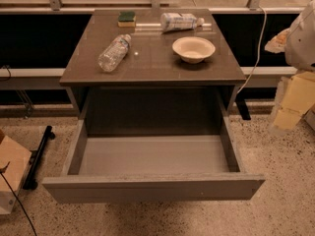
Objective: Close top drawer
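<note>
No writing can be read anywhere; the label on the far plastic bottle point(180, 21) is a pale blur, and the clear water bottle point(114, 52) shows nothing legible either.

Count on the cabinet top point(152, 70): 2 bottles, both lying on their sides; 1 cream bowl point(193, 48), upright, toward the view's right side; 1 sponge point(126, 18), green over yellow, at the back, just left of the far bottle. The clear bottle lies diagonally on the left half, cap toward the back; the far bottle lies along the back edge, cap pointing right; the bowl sits in front of it, apart from both bottles.

The top drawer point(152, 187) stands pulled far out toward the camera; 1 drawer in view; grey inner walls and grey bottom; plain flat front panel, wider than the cabinet body, overhanging on both sides.

The gripper point(294, 102) is at the view's right edge, beige-yellow, below a white arm segment point(301, 36); it's beside the cabinet's right side, above the floor point(275, 146), apart from the drawer; can't tell whether it is spread or closed.

Floor is speckled terrazzo; 1 cardboard box point(11, 167) at the left edge; 1 black bar point(38, 156) lying just beside it; 1 white cable point(256, 48) hanging down behind the cabinet's right corner.
</note>
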`<state>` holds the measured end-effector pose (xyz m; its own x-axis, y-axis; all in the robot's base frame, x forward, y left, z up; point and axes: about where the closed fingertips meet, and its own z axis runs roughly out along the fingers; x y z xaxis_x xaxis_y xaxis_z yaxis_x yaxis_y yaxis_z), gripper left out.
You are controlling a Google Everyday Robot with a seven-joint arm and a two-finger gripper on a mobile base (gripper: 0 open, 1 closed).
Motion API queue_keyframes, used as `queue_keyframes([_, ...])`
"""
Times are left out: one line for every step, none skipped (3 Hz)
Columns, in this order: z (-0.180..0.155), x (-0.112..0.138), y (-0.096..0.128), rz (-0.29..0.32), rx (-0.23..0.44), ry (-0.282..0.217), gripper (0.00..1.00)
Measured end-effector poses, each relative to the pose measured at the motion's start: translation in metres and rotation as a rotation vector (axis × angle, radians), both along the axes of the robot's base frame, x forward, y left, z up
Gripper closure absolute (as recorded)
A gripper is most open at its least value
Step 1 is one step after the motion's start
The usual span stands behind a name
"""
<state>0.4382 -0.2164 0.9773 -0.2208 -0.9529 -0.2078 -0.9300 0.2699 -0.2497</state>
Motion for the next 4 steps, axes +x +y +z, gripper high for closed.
queue_keyframes([0.001, 0.0, 0.0, 0.0, 0.0, -0.003, 0.02])
queue_keyframes([0.003, 0.0, 0.001, -0.001, 0.0, -0.012, 0.24])
queue_keyframes([-0.009, -0.016, 0.007, 0.032, 0.017, 0.002, 0.47])
queue_keyframes([-0.039, -0.033, 0.011, 0.038, 0.042, 0.047, 0.69])
